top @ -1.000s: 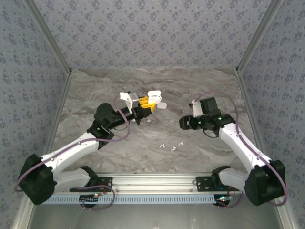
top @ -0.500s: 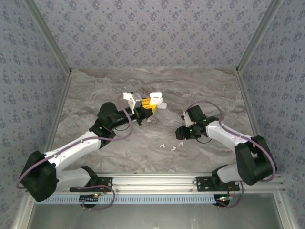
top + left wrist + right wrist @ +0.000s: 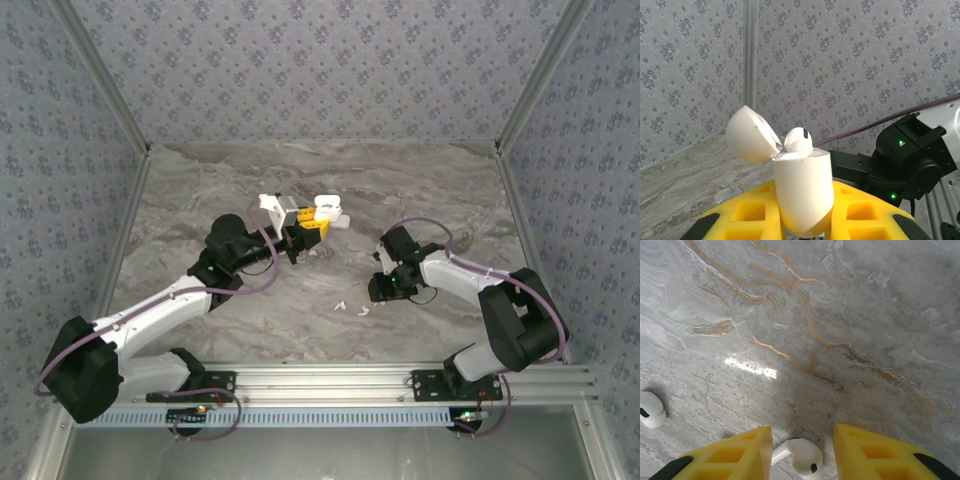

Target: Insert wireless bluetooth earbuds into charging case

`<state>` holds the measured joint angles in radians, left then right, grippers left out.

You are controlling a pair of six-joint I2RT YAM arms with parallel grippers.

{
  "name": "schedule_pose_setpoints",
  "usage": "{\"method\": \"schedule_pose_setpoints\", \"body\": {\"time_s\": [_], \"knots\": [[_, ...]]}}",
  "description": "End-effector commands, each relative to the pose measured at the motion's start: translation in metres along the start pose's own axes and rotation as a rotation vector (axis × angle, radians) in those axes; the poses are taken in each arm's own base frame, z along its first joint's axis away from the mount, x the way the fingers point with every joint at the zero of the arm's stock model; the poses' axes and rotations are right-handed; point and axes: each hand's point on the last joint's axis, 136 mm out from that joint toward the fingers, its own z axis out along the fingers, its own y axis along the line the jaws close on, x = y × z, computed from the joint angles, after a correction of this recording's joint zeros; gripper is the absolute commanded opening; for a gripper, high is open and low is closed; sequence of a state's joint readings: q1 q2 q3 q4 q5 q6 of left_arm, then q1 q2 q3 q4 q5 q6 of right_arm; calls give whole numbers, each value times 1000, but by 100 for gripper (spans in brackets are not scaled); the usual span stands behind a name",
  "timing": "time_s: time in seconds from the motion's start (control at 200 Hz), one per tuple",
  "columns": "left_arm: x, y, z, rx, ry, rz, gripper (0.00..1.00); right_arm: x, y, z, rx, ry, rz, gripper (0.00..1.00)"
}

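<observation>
Pinching the lid-open charging case in the left jaws, above mid-counter, one white earbud seated inside. Straddling another white earbud on the counter, right jaws spread; a third earbud just left

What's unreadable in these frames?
- Right wrist: glossy white stemmed earbud between the right gripper's fingers cut by the bottom edge; contact unclear.
- Left wrist: white rounded charging case's base hidden by left gripper's yellow fingers.
- Top: loose white earbuds on marble table too small to orient.
</observation>
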<state>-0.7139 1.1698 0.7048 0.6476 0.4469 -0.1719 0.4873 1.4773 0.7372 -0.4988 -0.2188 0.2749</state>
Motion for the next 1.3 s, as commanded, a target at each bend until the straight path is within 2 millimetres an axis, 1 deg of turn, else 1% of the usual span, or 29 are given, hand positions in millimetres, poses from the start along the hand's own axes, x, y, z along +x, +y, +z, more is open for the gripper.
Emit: {"method": "schedule_pose_setpoints", "body": {"time_s": [0.0, 0.25, 0.405, 0.575, 0.64, 0.705, 0.735, 0.874, 1.089, 1.299], "knots": [[-22, -6, -4, 4, -52, 39, 0, 6, -5, -2, 41, 44, 27, 37], [-21, -5, -5, -5, -49, 39, 0, 12, -2, 6, 44, 84, 18, 31], [-20, -5, -8, -13, -49, 41, 0, 14, -1, 6, 46, 97, 12, 27], [-19, -4, -10, -22, -46, 41, 0, 13, 0, 1, 49, 87, 8, 23], [-19, -4, -11, -23, -48, 40, 0, 11, -1, -1, 54, 73, 6, 23], [-19, -4, -11, -25, -47, 39, 0, 7, -1, -4, 62, 57, 3, 28], [-19, -4, -11, -25, -46, 39, 0, 13, -3, -6, 72, 78, 6, 29], [-19, -4, -11, -25, -46, 41, 0, 14, -4, -9, 85, 80, 17, 33], [-18, -4, -11, -28, -44, 40, 0, 20, -8, -11, 115, 87, 37, 34], [-17, -3, -10, -27, -42, 38, 0, 21, -5, -3, 92, 76, 39, 32]]}}
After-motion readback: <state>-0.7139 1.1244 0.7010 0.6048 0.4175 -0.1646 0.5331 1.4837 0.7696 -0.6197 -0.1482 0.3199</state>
